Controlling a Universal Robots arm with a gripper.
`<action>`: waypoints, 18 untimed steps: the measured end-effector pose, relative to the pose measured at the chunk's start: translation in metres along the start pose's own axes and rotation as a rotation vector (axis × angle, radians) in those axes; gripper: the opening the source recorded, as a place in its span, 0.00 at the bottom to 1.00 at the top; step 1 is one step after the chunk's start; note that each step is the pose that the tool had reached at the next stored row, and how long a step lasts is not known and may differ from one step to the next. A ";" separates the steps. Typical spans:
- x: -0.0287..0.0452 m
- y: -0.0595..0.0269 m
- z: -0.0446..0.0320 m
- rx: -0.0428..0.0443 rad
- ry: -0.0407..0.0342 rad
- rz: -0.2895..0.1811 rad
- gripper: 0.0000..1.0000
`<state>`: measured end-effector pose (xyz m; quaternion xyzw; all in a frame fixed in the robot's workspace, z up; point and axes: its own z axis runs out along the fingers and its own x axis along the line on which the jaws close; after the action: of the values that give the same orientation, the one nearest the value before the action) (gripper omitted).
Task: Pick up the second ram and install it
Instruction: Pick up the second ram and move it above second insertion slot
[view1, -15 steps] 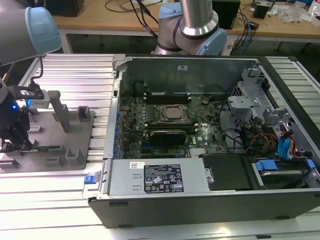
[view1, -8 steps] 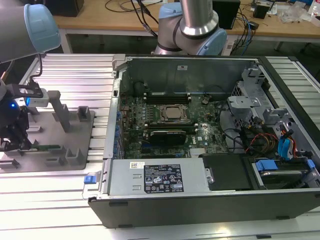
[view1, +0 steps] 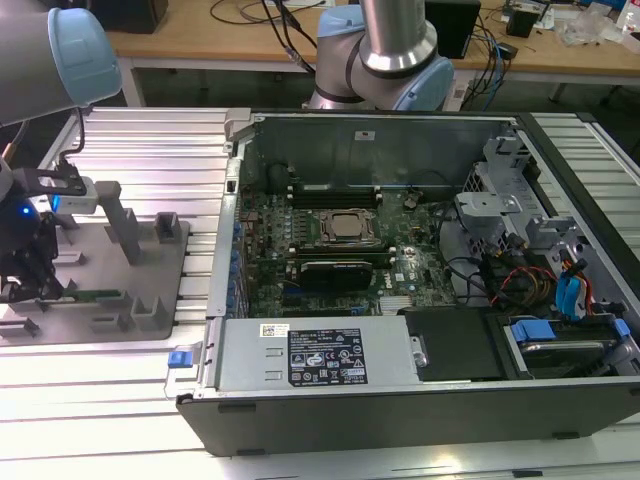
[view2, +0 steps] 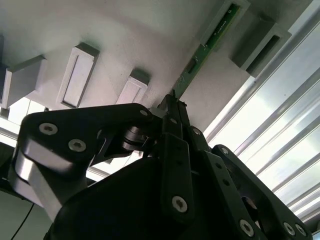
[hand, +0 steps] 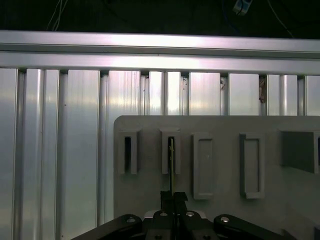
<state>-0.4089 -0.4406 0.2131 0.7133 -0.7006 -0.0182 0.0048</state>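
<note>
**At the far-left fixture: tool closed on the ram**

At the far left of the exterior view, the tool (view1: 35, 285) hangs over the grey fixture (view1: 100, 245), which sits on the ribbed bench (view1: 150, 140). The open case (view1: 400, 130) fills the centre and right, well apart. The ram (view1: 98, 296) stands on edge in the fixture's lower part, running rightward from the tool.

In both wrist views the tool (view2: 172, 102) (hand: 173, 196) is drawn narrow. Its fingertips meet on the near part of the ram (view2: 210, 40) (hand: 171, 160), which stretches away into a holder block. It looks gripped but not lifted, since the stick sits in its holders.

Doing this step well is, I judge, a matter of squareness. The stick is thin, so the pads should bear flat on both faces, with the tool's line matching the stick's, as the first wrist view suggests. The grip seems to sit toward one end, which leaves a long lever. Any lift should go straight out of the holders, slowly and without twist, lest the far end catch a block.
</note>
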 end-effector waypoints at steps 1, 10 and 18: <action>0.0000 0.0001 -0.0009 -0.0004 0.0004 0.000 0.09; -0.0009 0.0013 -0.0397 -0.0001 0.0007 0.000 0.09; -0.0020 0.0028 -0.0901 -0.0001 0.0015 0.000 0.09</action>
<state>-0.4088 -0.4404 0.3033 0.7133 -0.7006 -0.0177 0.0054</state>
